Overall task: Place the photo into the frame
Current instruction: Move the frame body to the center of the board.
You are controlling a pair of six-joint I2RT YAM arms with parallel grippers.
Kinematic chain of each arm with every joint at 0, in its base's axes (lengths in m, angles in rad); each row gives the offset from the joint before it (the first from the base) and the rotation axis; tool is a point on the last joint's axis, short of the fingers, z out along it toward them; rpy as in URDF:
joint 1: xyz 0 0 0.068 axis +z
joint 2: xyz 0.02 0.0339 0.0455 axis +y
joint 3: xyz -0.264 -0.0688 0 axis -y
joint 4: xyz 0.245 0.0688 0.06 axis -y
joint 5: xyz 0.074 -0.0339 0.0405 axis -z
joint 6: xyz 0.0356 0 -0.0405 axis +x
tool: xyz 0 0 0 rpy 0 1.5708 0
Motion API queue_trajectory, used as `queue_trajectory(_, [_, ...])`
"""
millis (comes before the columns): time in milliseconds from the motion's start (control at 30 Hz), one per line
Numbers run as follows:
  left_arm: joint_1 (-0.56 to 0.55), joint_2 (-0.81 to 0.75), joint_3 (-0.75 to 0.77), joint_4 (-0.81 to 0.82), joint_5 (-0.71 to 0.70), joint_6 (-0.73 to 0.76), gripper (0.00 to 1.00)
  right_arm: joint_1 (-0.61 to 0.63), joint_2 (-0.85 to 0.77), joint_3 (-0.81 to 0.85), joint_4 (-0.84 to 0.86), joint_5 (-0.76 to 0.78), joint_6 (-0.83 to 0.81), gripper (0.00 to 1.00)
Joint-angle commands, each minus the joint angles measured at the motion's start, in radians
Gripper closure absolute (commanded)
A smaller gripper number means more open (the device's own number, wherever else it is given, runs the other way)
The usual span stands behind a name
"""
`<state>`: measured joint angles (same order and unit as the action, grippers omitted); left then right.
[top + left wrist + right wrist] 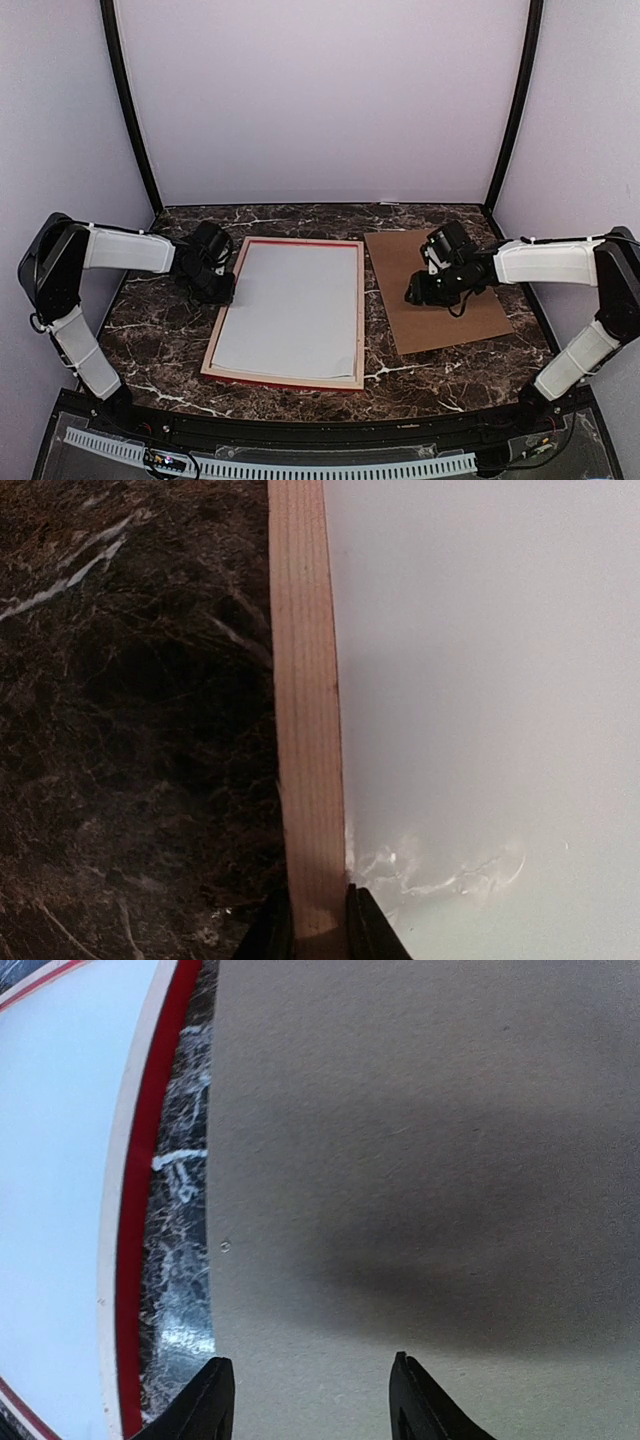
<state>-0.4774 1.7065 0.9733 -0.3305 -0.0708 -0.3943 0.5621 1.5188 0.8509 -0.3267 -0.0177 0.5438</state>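
Broadly, a dark marble-veined desk (pixel 160 340) fills the lower half of the top view. Flat at its centre lies a thin-railed rectangular picture frame (pixel 283 379) of pale wood with red edges. A plain white sheet (pixel 290 310) fills its opening; I cannot tell what sheet it is. Just right of the frame lies a brown rectangular backing board (pixel 450 325). The left end effector (pixel 320 920) pinches the frame's left rail. The right end effector (pixel 312 1390) hovers over the board with its fingers spread and nothing between them.
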Motion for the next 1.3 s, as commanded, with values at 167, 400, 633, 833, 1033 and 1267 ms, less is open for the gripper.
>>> queue_trajectory(167, [0.052,-0.064,0.006,-0.06,-0.028,0.065,0.59,-0.216,-0.088,-0.051,-0.041,0.157,-0.088,0.36])
queue_trajectory(400, [0.053,-0.154,0.026,-0.049,-0.001,0.04,0.36,-0.423,-0.05,-0.039,-0.016,0.17,-0.146,0.26])
queue_trajectory(633, [0.004,-0.252,0.037,0.012,0.127,0.005,0.23,-0.538,0.039,-0.001,0.014,0.123,-0.174,0.23])
queue_trajectory(833, [-0.087,-0.225,0.082,0.058,0.175,-0.035,0.22,-0.553,0.117,0.025,0.041,0.094,-0.177,0.24])
queue_trajectory(1033, [-0.162,-0.138,0.133,0.113,0.219,-0.065,0.22,-0.587,0.126,0.007,0.039,0.081,-0.173,0.26])
queue_trajectory(1267, [-0.28,-0.02,0.239,0.152,0.236,-0.092,0.22,-0.589,0.015,-0.109,0.049,-0.011,-0.128,0.31])
